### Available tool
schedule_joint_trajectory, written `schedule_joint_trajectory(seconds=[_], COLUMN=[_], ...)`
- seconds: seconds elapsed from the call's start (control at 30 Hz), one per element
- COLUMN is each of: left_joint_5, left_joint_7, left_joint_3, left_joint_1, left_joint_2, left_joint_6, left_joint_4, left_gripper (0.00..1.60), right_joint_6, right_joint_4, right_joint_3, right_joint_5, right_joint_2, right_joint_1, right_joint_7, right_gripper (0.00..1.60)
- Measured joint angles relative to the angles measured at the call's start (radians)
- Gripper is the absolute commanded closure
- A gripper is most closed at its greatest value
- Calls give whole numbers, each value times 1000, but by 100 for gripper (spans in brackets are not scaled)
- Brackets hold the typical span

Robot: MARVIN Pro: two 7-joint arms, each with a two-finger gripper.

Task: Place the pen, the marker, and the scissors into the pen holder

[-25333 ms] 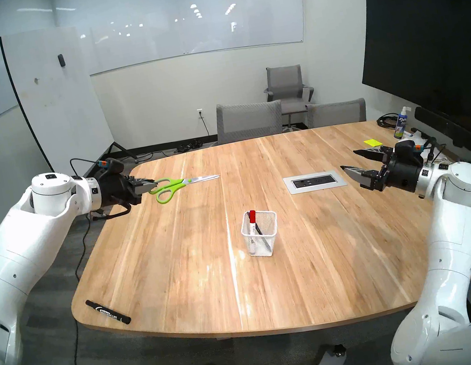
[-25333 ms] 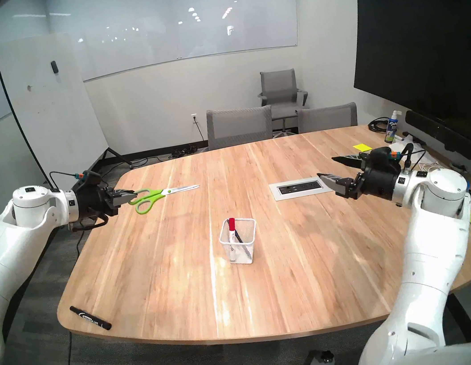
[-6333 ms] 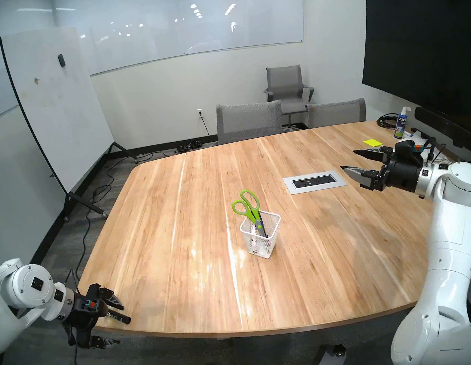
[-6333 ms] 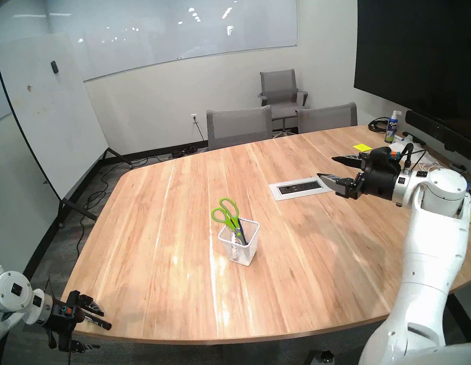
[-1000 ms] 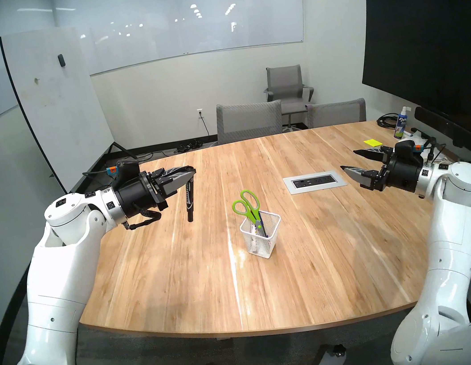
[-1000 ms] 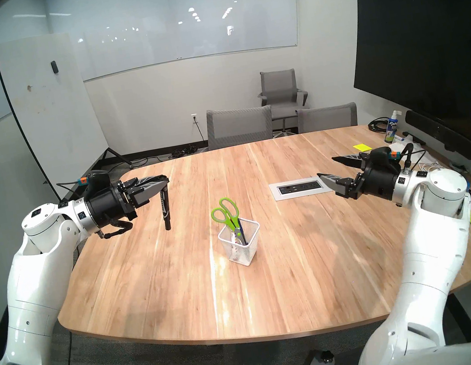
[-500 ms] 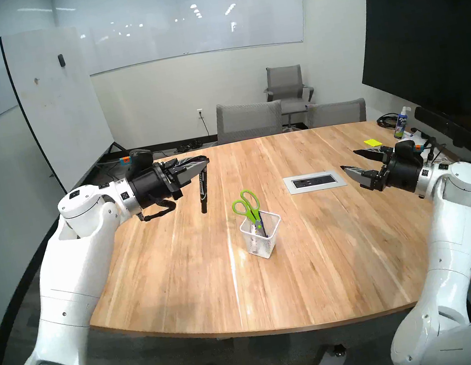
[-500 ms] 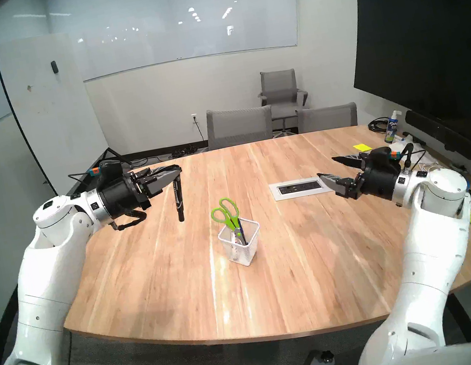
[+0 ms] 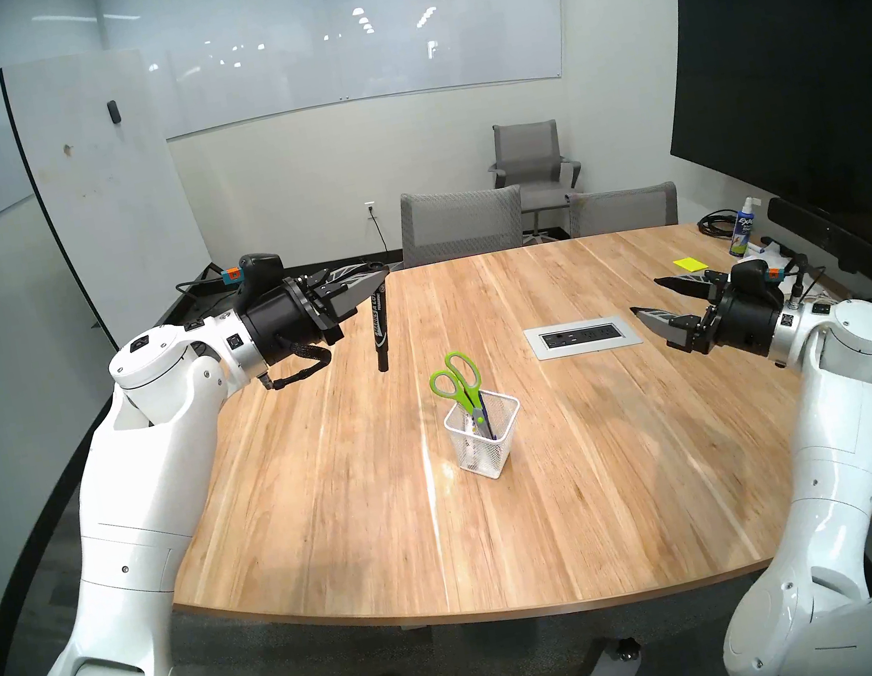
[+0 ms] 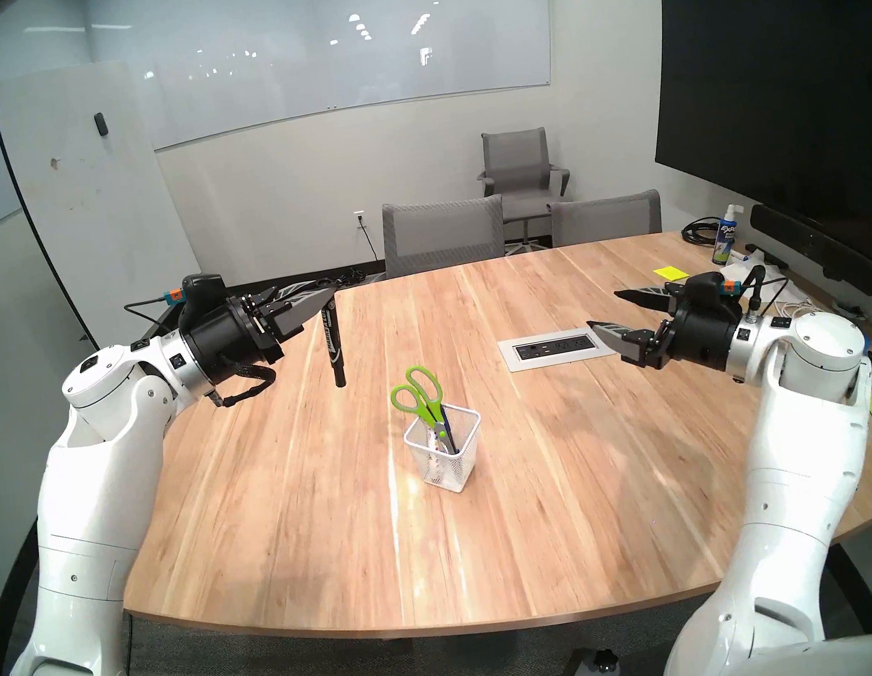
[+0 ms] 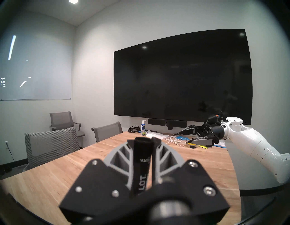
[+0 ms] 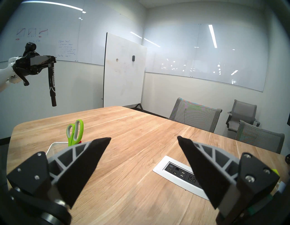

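Left gripper (image 9: 381,275) is reaching out level over the far-left part of the table (image 9: 333,492), ribbed grey fingers (image 9: 350,293) with black pads pinching the top end of the black marker (image 9: 380,331). Marker is hanging nearly plumb, lower end clear of the wood, up and to the left of the pen holder (image 9: 486,439). Barrel is a thick matte cylinder; white lettering running lengthwise is reading "MARKS-A-LOT" in the right wrist view (image 12: 52,81). In the left wrist view the marker (image 11: 142,165) is sitting clamped between the two fingers, "LOT" legible.

Table is showing pale wood planks with streaked grain, rounded corners, glossy glare strips.

Centre: pen holder is standing upright on the table, white wire mesh, square with rounded corners. Scissors (image 9: 459,382) are sticking up out of it, blades down, lime-green plastic loop handles with grey lining leaning toward the back left. Slim dark blue pen (image 9: 484,413) is leaning inside just beside the blades. Something white with a bit of red is showing through the mesh; too small to name.

Right of centre: white-framed power outlet panel (image 9: 583,336) is lying flush in the wood.

Right gripper (image 9: 647,297) is hovering level over the right side, fingers spread wide, gripping nothing. Beyond it, a spray bottle (image 9: 743,227) with a blue "EXPO" label and a yellow sticky note (image 9: 689,263) are sitting at the far right edge.
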State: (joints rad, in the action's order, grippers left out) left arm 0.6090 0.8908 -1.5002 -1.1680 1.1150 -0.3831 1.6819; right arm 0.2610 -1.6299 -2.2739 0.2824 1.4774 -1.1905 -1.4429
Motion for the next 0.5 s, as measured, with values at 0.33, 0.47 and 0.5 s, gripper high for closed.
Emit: schedule_joint_trajectory(seconds=[0.33, 0.47, 0.5], left_joint_5=[14, 18, 20], left_joint_7=[-31, -42, -47], left_joint_3=[36, 52, 57], left_joint_1=[-10, -17, -21], left_joint_2=[42, 57, 64], left_joint_6=[-9, -9, -7], left_joint_4=[39, 50, 54], left_gripper=[160, 160, 160], right_joint_6=[0, 0, 0], right_joint_4=[0, 0, 0], right_joint_3=[0, 0, 0], right_joint_5=[0, 0, 0], right_joint_2=[0, 0, 0], right_joint_1=[0, 0, 0], right_joint_7=[0, 0, 0], right_gripper=[0, 0, 0])
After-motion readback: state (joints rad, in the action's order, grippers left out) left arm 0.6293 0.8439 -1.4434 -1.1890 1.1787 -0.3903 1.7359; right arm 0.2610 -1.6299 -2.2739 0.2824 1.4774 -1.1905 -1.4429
